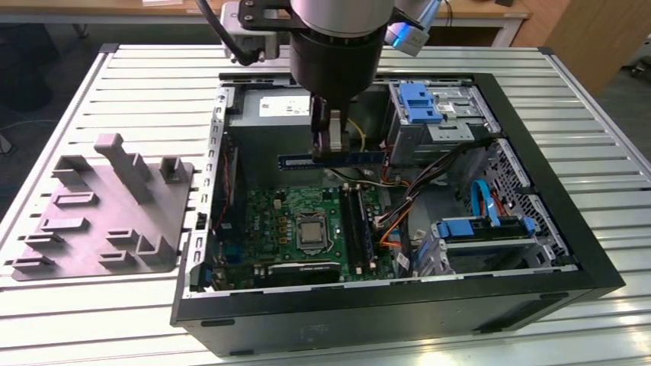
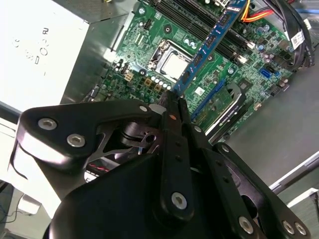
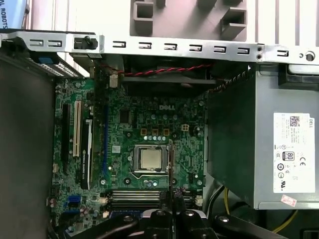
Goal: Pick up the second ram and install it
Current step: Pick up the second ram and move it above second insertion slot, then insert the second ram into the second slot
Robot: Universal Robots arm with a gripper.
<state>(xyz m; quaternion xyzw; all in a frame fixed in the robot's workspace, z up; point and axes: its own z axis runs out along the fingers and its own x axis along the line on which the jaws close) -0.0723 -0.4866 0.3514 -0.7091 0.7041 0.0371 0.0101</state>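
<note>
— How far along are you?
— Halfway; my claw (image 1: 328, 149) pinches the second ram (image 1: 358, 157), held over the motherboard (image 1: 290, 221) inside the open case (image 1: 356, 320); picking up is done; no slot holds it yet.

Slatted metal table (image 1: 102, 320) (wooden desk (image 1: 112, 9) behind)

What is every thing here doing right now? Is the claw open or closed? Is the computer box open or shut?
Gripper: shut on the memory stick.
Memory stick: held in the air above the green board, not in a slot.
Computer case: lying on its side, open on top.
Processor chip: uncovered, sitting in its socket.
Grey tray: lying flat on the table beside the case.
</note>
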